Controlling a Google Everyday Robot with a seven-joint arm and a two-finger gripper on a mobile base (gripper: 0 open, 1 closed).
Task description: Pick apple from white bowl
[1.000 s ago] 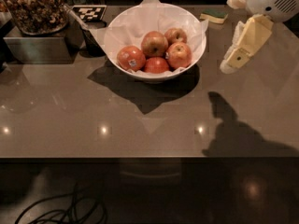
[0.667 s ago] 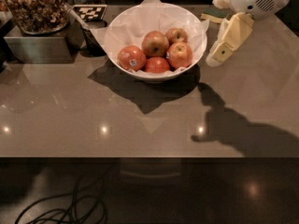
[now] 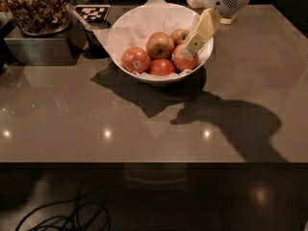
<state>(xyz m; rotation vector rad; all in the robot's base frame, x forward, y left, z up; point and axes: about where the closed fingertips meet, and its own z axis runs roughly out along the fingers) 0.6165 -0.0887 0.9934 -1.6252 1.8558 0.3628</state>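
The white bowl (image 3: 144, 76) stands at the back middle of the grey table, lined with crumpled white paper. Several apples lie in it. A red apple with pale streaks (image 3: 183, 62) lies at the bowl's right side. An orange apple with a blue-white sticker (image 3: 135, 60) lies at the left, a yellower one with a dark stem pit (image 3: 160, 44) in the middle, a red one (image 3: 162, 67) in front, and another (image 3: 179, 34) at the back. My gripper (image 3: 192, 44) reaches in from the upper right. Its cream tip is right over the red streaked apple and hides part of it.
A metal box (image 3: 38, 49) with a glass jar of brown dried pieces (image 3: 36, 6) stands at the back left. A black-and-white marker tag (image 3: 94, 12) and a dark scoop (image 3: 94, 37) lie beside the bowl. Cables (image 3: 62, 220) lie on the floor below the table's front edge.
My gripper has moved left and down, from beside the bowl's right rim to over the apples at the bowl's right side. Its shadow on the table moved left with it.
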